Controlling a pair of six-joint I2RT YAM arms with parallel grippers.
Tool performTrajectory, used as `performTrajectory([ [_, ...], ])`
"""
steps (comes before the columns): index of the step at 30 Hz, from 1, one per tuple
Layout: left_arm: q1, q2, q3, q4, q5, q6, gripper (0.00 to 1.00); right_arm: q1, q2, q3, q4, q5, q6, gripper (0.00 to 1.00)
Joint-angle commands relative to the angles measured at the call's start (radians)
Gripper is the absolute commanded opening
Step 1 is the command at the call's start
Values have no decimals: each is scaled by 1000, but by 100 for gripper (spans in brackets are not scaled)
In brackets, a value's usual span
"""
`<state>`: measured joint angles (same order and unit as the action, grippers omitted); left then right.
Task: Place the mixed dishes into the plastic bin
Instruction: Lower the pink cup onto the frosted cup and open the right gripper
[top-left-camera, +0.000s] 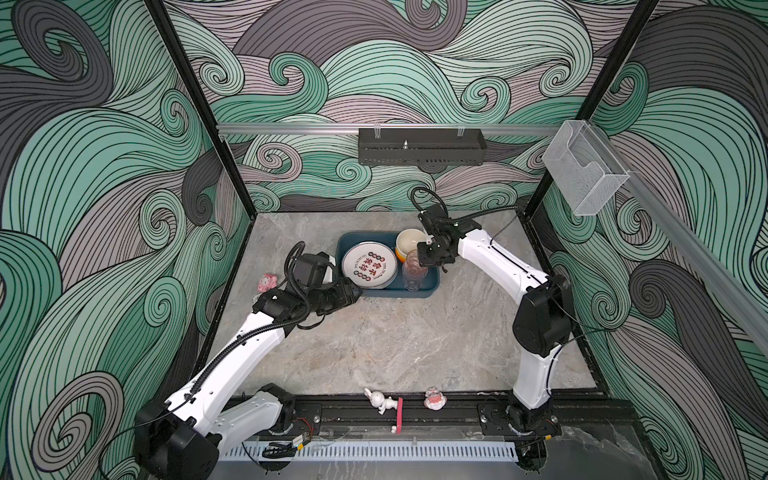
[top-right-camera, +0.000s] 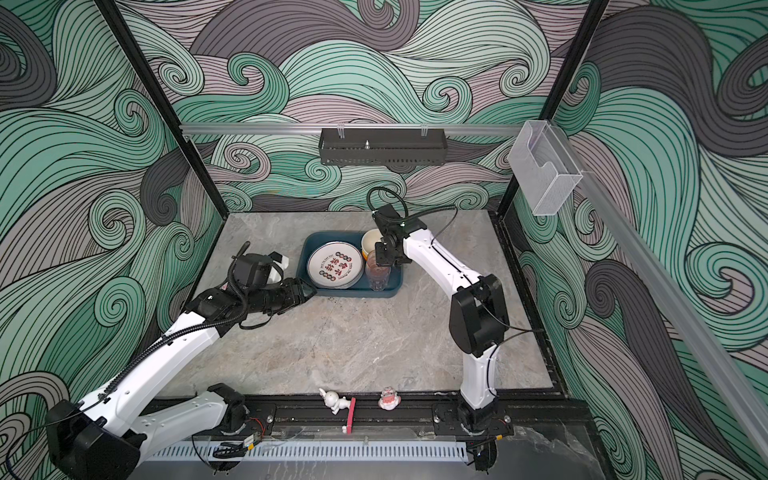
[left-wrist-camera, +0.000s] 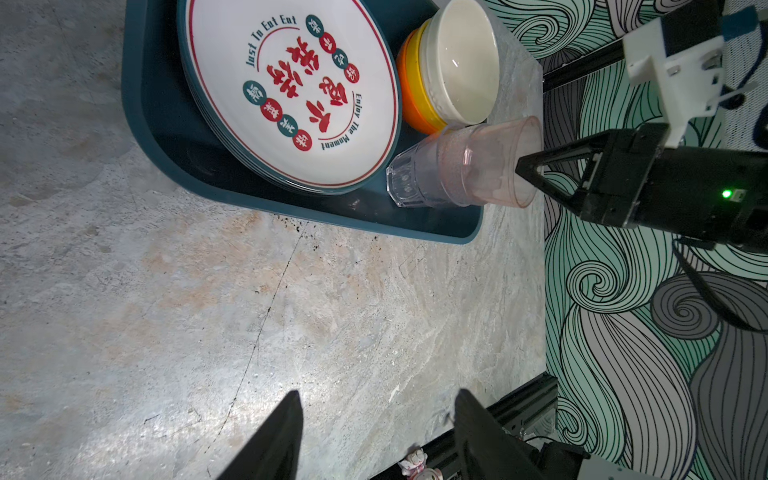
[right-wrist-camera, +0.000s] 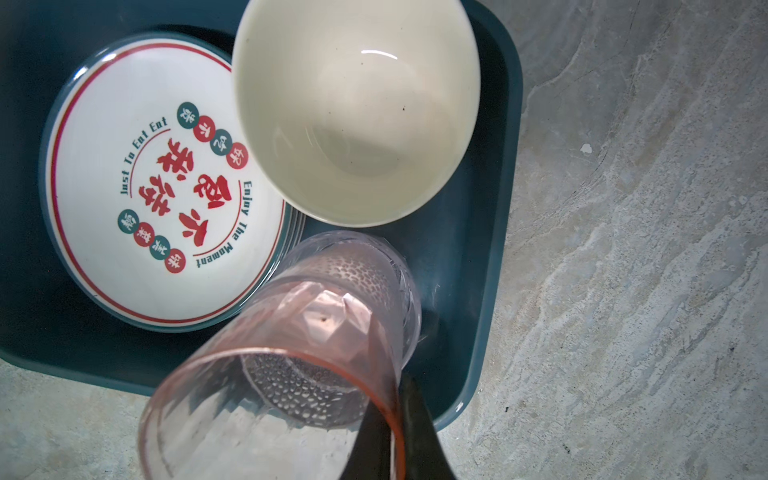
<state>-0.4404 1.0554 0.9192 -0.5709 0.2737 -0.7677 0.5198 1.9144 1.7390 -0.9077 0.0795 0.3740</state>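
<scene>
The right claw (right-wrist-camera: 395, 432) points down into the dark teal-blue shallow rectangular plastic bin (right-wrist-camera: 478, 291). It is clamped on the rim of a pinkish see-through glass (right-wrist-camera: 270, 374), with one finger inside the mouth and one outside. That glass sits directly below the claw, nested in a clear faceted glass (right-wrist-camera: 401, 274) whose base stands on the bin floor, in the corner nearest the right arm's base.

Just past the claw, toward the far wall, a stack of small round bowls (right-wrist-camera: 353, 112) stands inside the bin, cream on top with yellow and orange beneath. To the claw's side, toward the left arm, a stack of round white plates (right-wrist-camera: 145, 187) with red characters and dark green rims fills the rest of the bin. Its edge lies close against the clear glass.

The left claw (left-wrist-camera: 378, 399) has its fingers apart with nothing between them, well above the grey marbled tabletop (left-wrist-camera: 208, 311). The bin lies just ahead of it. In both top views its fingertips reach the bin's near corner, but they do not touch it.
</scene>
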Motion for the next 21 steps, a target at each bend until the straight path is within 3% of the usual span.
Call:
performTrajectory([
  [1, 9, -21, 0, 6, 5, -2, 61, 8, -8, -1, 17, 20, -1, 14],
  [12, 16, -22, 22, -17, 0, 13, 62, 9, -102, -35, 33, 28, -5, 28],
  [21, 38, 21, 94, -84, 0, 61, 72, 8, -245, -167, 119, -65, -18, 46],
])
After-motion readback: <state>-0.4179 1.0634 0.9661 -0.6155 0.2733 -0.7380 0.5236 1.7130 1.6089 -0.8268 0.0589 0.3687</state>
